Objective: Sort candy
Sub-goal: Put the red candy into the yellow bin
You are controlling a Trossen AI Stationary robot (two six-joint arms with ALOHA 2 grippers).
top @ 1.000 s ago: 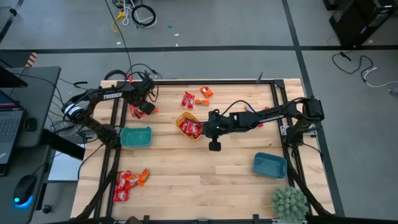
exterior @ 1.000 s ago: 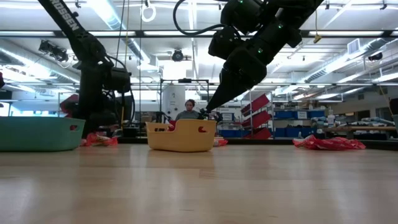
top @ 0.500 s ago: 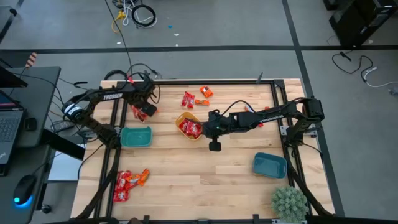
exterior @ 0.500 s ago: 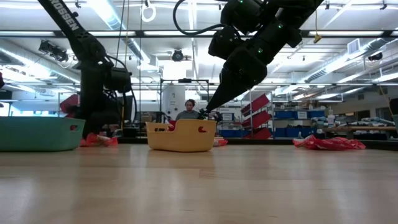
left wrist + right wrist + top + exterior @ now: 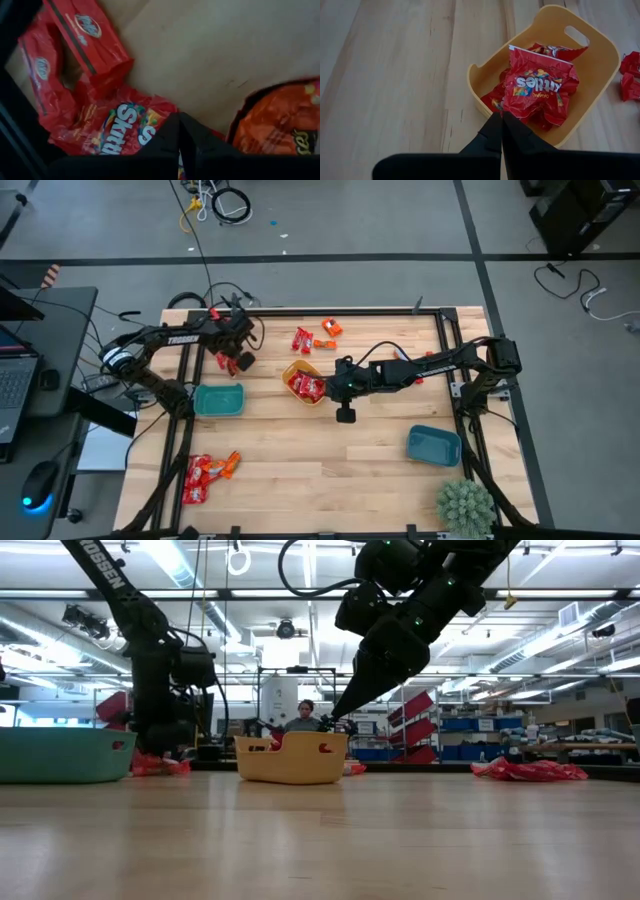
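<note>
Light, crinkly, slippery candy (image 5: 112, 127) packets lie at the table's far left, where the left gripper (image 5: 180, 131) has pinched shut on a red wrapper's edge, while the right gripper (image 5: 501, 125), clenched empty, hovers beside the yellow bowl (image 5: 600, 60) holding more.

Table (image 5: 385, 65): pale wood, smooth, visible grain, faint sheen; candy (image 5: 540, 87): crinkled glossy foil-like wrappers, red and orange; yellow bowl (image 5: 600, 65): smooth matt plastic; gripper fingers (image 5: 492, 132): matt black.
</note>
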